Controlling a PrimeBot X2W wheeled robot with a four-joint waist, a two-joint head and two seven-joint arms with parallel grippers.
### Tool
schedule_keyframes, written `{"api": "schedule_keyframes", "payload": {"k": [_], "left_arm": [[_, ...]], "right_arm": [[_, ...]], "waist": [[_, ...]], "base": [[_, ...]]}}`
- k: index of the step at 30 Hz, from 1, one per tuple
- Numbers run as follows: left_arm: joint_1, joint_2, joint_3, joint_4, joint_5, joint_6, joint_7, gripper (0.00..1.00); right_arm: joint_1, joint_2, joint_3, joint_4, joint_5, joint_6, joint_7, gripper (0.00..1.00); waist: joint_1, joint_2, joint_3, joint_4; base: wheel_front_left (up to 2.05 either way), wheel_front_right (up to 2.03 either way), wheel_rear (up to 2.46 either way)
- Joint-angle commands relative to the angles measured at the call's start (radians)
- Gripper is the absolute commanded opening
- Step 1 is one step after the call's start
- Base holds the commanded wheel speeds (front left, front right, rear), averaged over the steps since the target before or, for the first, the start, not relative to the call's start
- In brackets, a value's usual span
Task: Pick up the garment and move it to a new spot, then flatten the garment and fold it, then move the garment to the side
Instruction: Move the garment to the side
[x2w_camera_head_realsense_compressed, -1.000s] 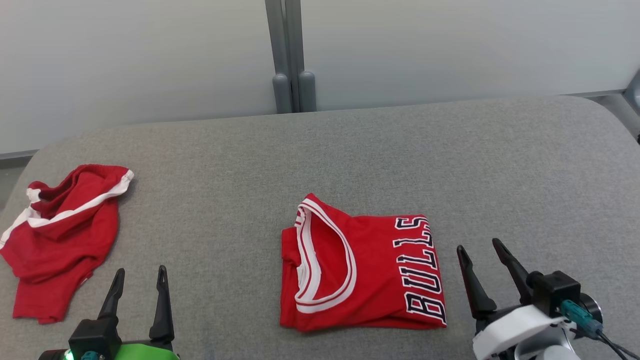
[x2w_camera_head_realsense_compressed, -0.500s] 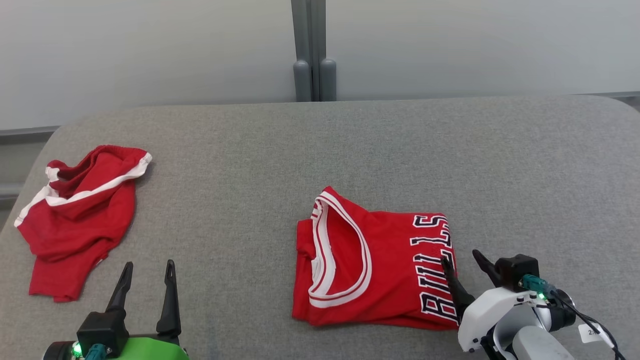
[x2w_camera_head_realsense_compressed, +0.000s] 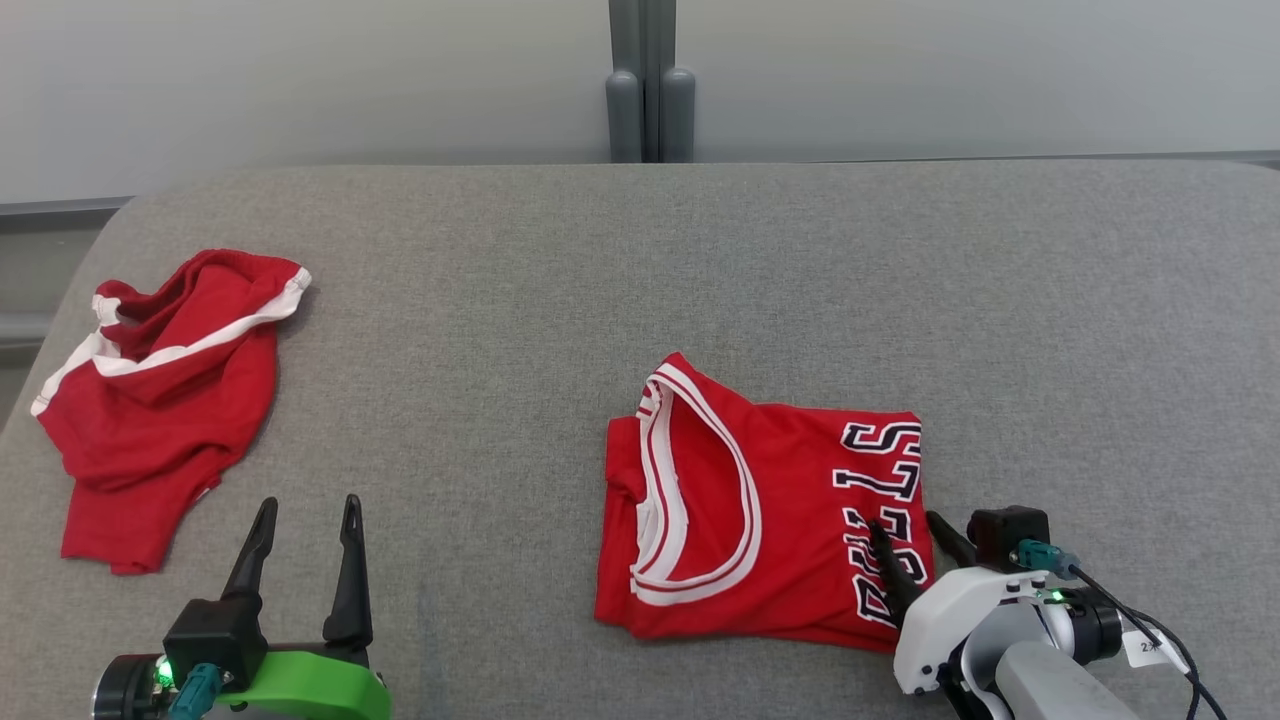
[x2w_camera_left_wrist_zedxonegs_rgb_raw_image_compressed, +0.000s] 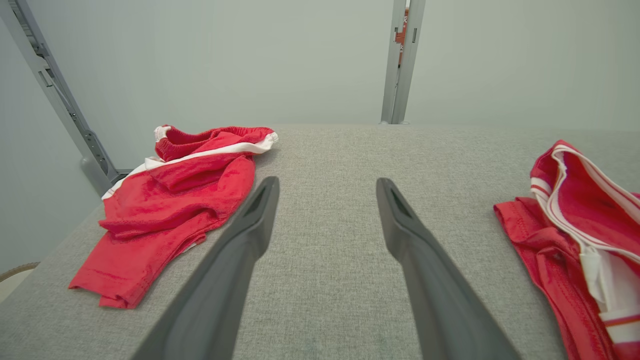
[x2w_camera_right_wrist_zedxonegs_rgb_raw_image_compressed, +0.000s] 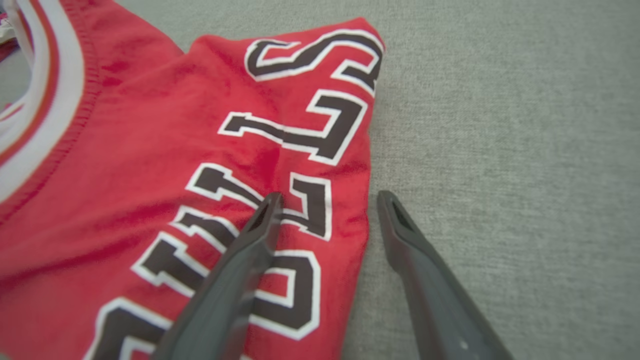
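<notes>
- Fingers (x2w_camera_right_wrist_zedxonegs_rgb_raw_image_compressed: 235, 270) of the right jaws stand wide apart, one over the black letters and the other over bare desk just beside the cloth's edge.
- Red Bulls jersey (x2w_camera_head_realsense_compressed: 760, 500) lies folded on the grey desk (x2w_camera_head_realsense_compressed: 480, 280), towards the front right.
- The left jaws are wide too, over bare desk.
- Crumpled red shorts (x2w_camera_head_realsense_compressed: 160, 400) lie far left, well apart from the jersey.

The jersey (x2w_camera_head_realsense_compressed: 790, 520), centre right of the frame, is red with white-and-red striped trim and black letters edged in white. The shorts (x2w_camera_head_realsense_compressed: 160, 410), at left, are red with a white band. The surface (x2w_camera_head_realsense_compressed: 500, 300) is flecked grey fabric; the wall (x2w_camera_head_realsense_compressed: 300, 90) pale grey.
</notes>
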Motion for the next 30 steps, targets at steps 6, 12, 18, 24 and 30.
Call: {"api": "schedule_keyframes", "payload": {"k": [6,12,18,24,30], "left_arm": [[-0.021,0.000,-0.001,0.003,-0.010,0.005,0.000,1.00],[-0.048,-0.001,-0.020,-0.002,-0.017,0.005,0.000,1.00],[-0.111,-0.001,-0.062,-0.023,-0.030,0.006,0.000,1.00],[-0.200,0.000,-0.090,-0.058,-0.009,0.006,0.000,1.00],[-0.270,0.025,-0.092,-0.109,0.027,0.004,0.000,1.00]], "right_arm": [[-0.034,-0.003,0.047,0.057,0.063,-0.001,-0.002,0.00],[-0.143,-0.065,0.113,0.038,0.075,-0.002,-0.008,0.00],[-0.307,-0.181,0.185,0.021,0.087,-0.001,0.027,0.00],[-0.478,-0.345,0.247,-0.022,0.102,-0.001,0.060,0.00],[-0.611,-0.501,0.267,-0.053,0.132,-0.001,0.067,0.00]], "waist": [[0.0000,0.0000,0.020,-0.008],[0.0000,0.0000,0.062,-0.023],[0.0000,0.0000,0.172,-0.043],[0.0000,0.0000,0.328,-0.095],[0.0000,0.0000,0.454,-0.177]], "base": [[0.00,0.00,0.00],[0.00,0.00,0.00],[0.00,0.00,0.00],[0.00,0.00,0.00],[0.00,0.00,0.00]]}}
